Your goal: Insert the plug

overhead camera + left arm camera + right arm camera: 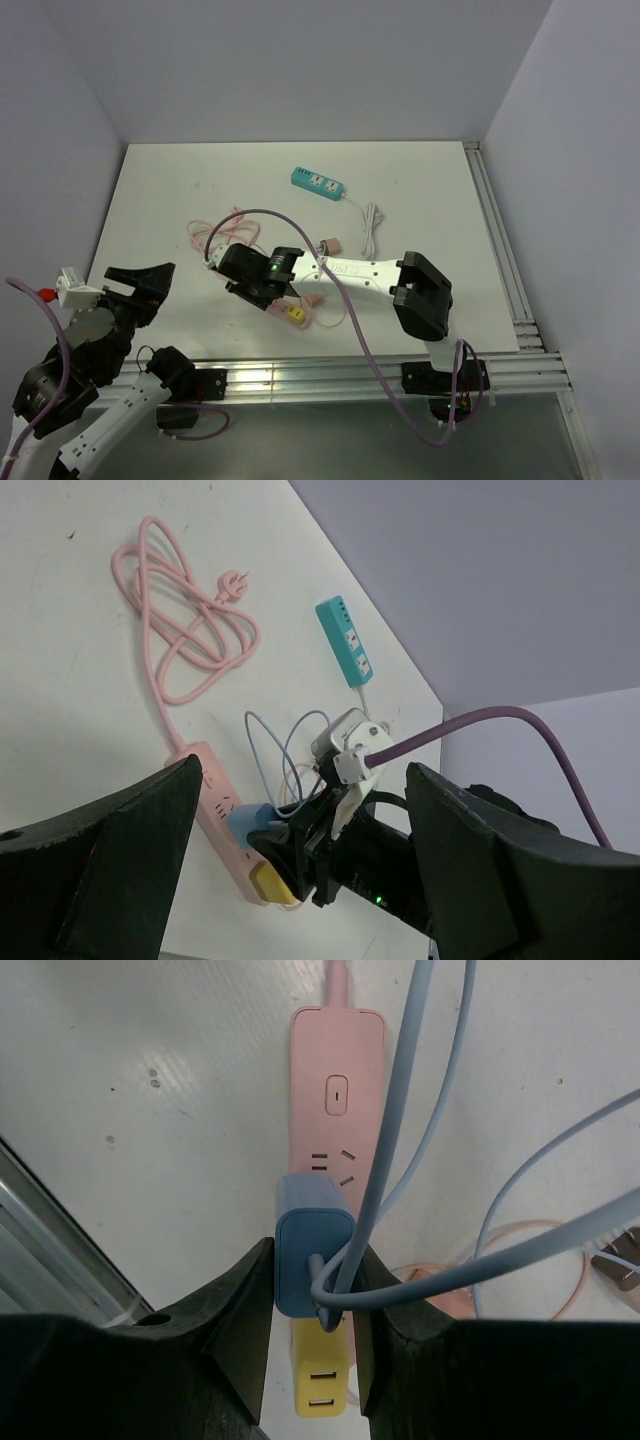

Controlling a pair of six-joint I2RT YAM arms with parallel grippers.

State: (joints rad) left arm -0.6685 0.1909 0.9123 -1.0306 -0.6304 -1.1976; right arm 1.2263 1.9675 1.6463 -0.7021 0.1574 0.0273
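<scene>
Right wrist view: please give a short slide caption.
Right gripper grips the blue plug at the pink power strip, beside a yellow adapter.

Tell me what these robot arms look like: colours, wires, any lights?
Both are white tubes joined by chunky black joints, ending in broad black wedge-shaped jaws. A purple cable loops along the right arm, another along the left arm. A green light glows near the right wrist.

white tabletop (160,200) | teal power strip (318,182) flat near far edge, just right of middle | white cord (370,222) bundled beside it, toward right edge | pink power strip (338,1110) flat near near edge, middle | pink cable (222,232) looped loosely left of centre
</scene>
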